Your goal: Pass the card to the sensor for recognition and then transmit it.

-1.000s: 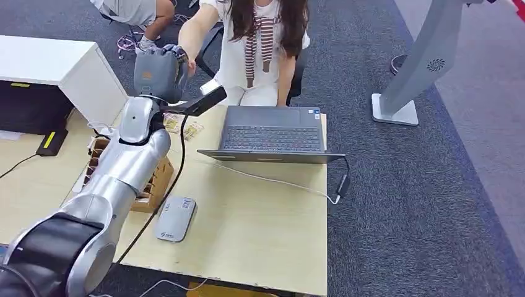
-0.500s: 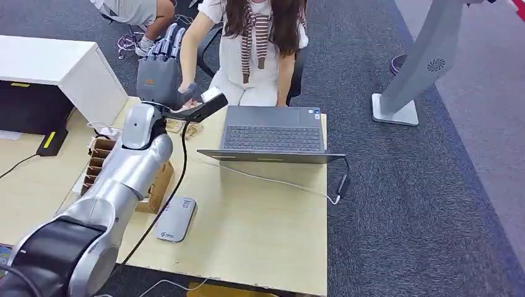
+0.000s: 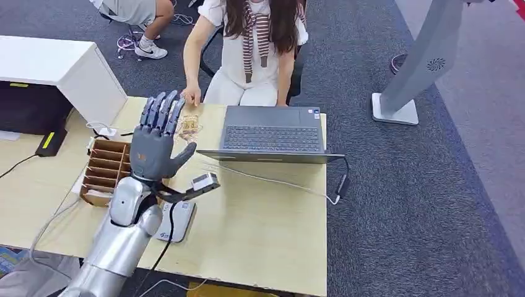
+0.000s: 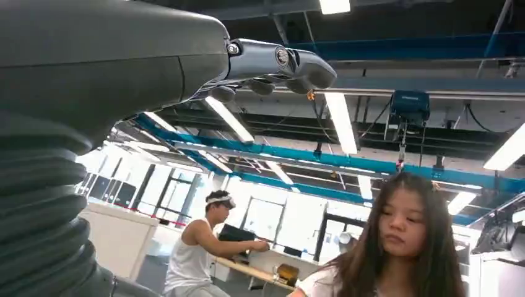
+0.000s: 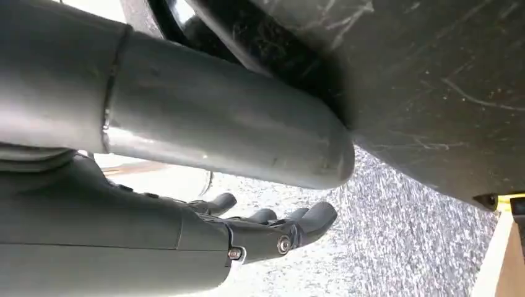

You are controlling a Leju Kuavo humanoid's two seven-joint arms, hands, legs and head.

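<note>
My left hand (image 3: 155, 143) is raised above the table's left half with its fingers spread and nothing in it; the left wrist view confirms this, with the fingers (image 4: 282, 65) straight against the ceiling. Below my forearm lies the flat grey sensor (image 3: 178, 220), partly hidden by the arm. A person's hand (image 3: 190, 96) rests at the table's far edge, and I cannot tell whether it holds a card. Small patterned cards (image 3: 187, 126) lie on the table just in front of it. My right hand (image 5: 260, 232) hangs over the carpet, fingers extended and holding nothing.
A wooden compartment box (image 3: 106, 168) stands left of my hand. An open grey laptop (image 3: 272, 133) sits at the table's far right, its cable (image 3: 278, 182) trailing right. A seated person (image 3: 260, 49) faces the table. A white cabinet (image 3: 56, 71) stands far left.
My left arm has drawn back from the person toward me and lowered over the table. Its fingers, curled a second ago, are now spread. The person's hand dropped to the table edge.
</note>
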